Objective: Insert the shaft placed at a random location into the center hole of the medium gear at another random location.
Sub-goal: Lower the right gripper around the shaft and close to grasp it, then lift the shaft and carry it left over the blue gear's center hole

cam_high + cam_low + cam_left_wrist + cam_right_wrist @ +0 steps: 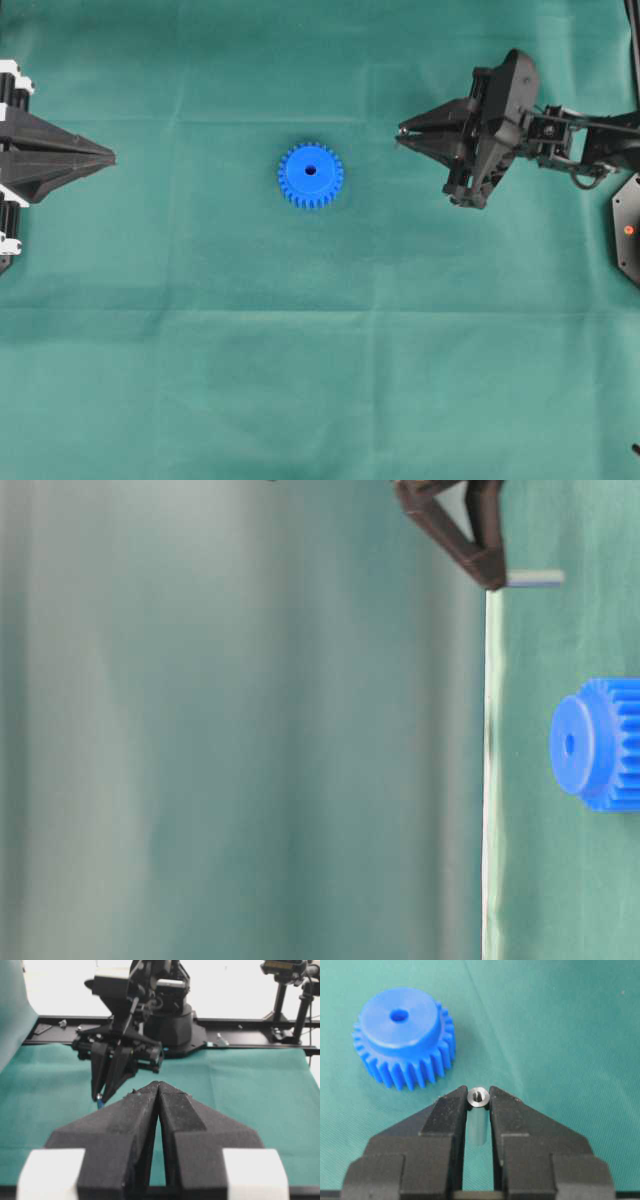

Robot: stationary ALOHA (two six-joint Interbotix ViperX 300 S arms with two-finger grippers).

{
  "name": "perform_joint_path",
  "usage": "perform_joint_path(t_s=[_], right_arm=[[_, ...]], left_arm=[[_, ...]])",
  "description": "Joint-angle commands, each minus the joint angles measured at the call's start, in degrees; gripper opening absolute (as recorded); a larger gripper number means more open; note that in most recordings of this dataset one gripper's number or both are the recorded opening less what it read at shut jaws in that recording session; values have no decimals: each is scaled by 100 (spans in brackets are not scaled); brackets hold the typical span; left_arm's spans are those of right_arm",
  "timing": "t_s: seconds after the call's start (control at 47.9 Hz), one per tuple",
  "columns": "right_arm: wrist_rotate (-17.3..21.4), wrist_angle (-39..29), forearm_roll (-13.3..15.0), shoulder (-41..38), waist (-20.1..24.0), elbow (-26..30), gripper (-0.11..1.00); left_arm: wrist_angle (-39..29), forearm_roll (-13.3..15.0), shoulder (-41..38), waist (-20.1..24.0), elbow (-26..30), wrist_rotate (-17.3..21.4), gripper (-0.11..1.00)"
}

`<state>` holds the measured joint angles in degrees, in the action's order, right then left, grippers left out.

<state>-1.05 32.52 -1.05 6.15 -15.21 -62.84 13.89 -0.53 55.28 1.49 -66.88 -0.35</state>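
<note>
The medium gear (310,174) is bright blue and lies flat on the green cloth, hub up, with the center hole (310,170) open. It also shows in the right wrist view (402,1035) and the table-level view (597,743). My right gripper (400,131) is shut on the shaft (478,1115), a small silvery pin held upright between the fingertips, its shiny round end up. The shaft also shows in the table-level view (535,578), lifted off the cloth. It is to the right of the gear, apart from it. My left gripper (112,157) is shut and empty at the far left.
A black base plate (627,228) with a red light sits at the right edge. The right arm's base and a black rail (240,1027) stand at the far side in the left wrist view. Green cloth (320,380) covers the table.
</note>
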Motion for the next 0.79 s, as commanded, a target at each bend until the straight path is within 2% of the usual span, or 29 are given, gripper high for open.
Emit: perform_joint_path(t_s=[0.0,0.584,0.772], right_arm=[[-44,-237,-9,316,79,149,14],[-35,-299,-35,404,141,176,14],[-26,-281,-114,211,290,396,14]], left_arm=[[35,-18,-44,18,97,-9,0],[-62,-9,-44,18,88,-26,0],[-62,-9,-53,18,88,-26,0]])
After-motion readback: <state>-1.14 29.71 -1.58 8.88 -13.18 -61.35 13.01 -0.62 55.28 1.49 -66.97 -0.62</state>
